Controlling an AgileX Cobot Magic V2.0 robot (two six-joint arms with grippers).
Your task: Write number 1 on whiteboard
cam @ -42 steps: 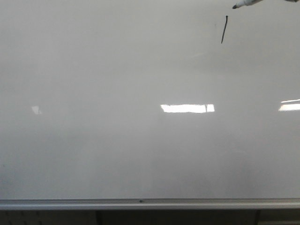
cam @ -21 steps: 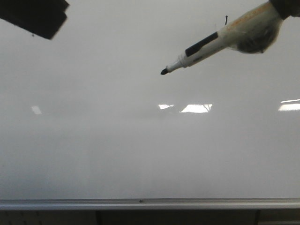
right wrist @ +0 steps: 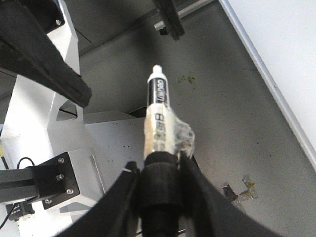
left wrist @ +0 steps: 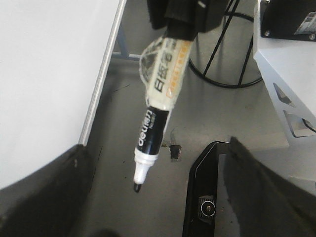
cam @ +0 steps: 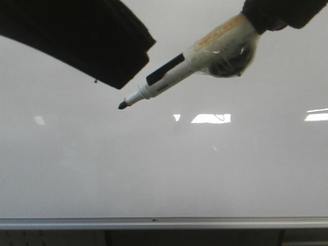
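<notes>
1. You have one marker (cam: 192,64); it is pinched in the right gripper (right wrist: 157,170), whose fingers press on the rear of the barrel, seen plainly in the right wrist view.
2. Judged handling: the marker is light, stiff and smooth plastic, so likely slippery; a clear wrap around mid-barrel may add some grip; the felt tip (cam: 122,105) is the soft part, so press it gently; keep your hold where it is, on the rear barrel, well apart from the tip.
3. In the front view the marker points toward 8 o'clock, tip uncapped, in front of the whiteboard (cam: 164,169); whether it touches the board you cannot tell, though it looks clear of it.
4. One whiteboard; glossy and rigid by the look of it; silver rail (cam: 164,222) at 6 o'clock.
5. The number 1: no stroke visible now; the marker and arms cover the 12 to 1 o'clock area.
6. Left gripper (left wrist: 153,207): two dark fingers stand spread apart, holding nothing.
7. Count: two grippers, one marker, one board.
</notes>
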